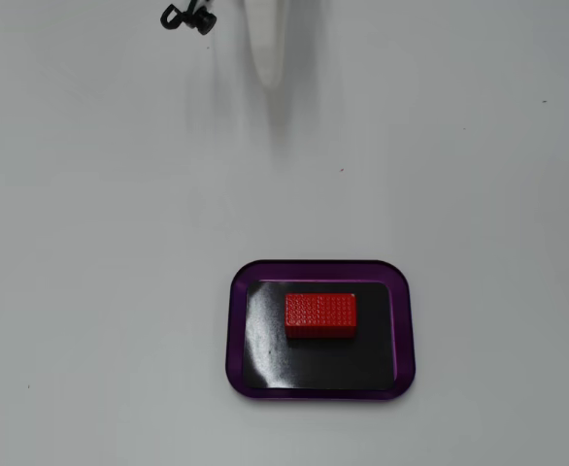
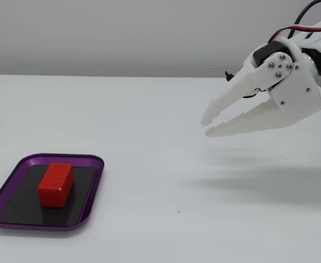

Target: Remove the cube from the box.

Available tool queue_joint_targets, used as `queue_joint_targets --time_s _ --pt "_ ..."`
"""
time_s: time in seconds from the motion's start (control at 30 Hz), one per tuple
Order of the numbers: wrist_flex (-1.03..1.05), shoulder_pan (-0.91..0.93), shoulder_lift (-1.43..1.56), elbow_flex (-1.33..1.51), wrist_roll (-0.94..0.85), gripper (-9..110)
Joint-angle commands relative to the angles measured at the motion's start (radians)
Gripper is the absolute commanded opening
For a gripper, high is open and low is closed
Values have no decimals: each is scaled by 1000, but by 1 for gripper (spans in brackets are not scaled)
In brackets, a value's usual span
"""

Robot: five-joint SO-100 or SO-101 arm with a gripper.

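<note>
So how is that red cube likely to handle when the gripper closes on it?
The cube looks rigid and boxy, so it probably won't roll or deform. Its studded faces should give the fingers some grip. It lies flat in the box, so tipping seems unlikely.

Red studded cube (image 1: 320, 316) lying flat, centred in purple-rimmed box (image 1: 238, 335)

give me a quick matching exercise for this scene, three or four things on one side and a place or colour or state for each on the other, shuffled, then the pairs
Things:
1. cube
2. box
3. gripper
4. table

Descriptions:
A. glossy purple rim, black bottom
B. bright red, lying inside the tray
C. plain white surface under everything
D. in the air away from the tray, jaws nearly together, holding nothing

Pairs: 1-B, 2-A, 3-D, 4-C
</note>
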Motion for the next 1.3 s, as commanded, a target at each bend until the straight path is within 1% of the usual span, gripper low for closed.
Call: queue_joint_targets --time_s 0.0,0.63,0.7,0.83,0.93,1.07,1.17,1.27 --pt "-144 6 11 14 109 0" --pt "-149 8 9 -18 106 0" --pt "-167 25 -3 -77 112 0" --pt "-173 123 -8 -281 109 0" --pt "-204 132 -18 -396 107 3" --pt "-221 81 -196 -433 107 7" --pt "-224 -12 -445 -480 106 9" --pt "-212 -71 -736 -627 106 10"
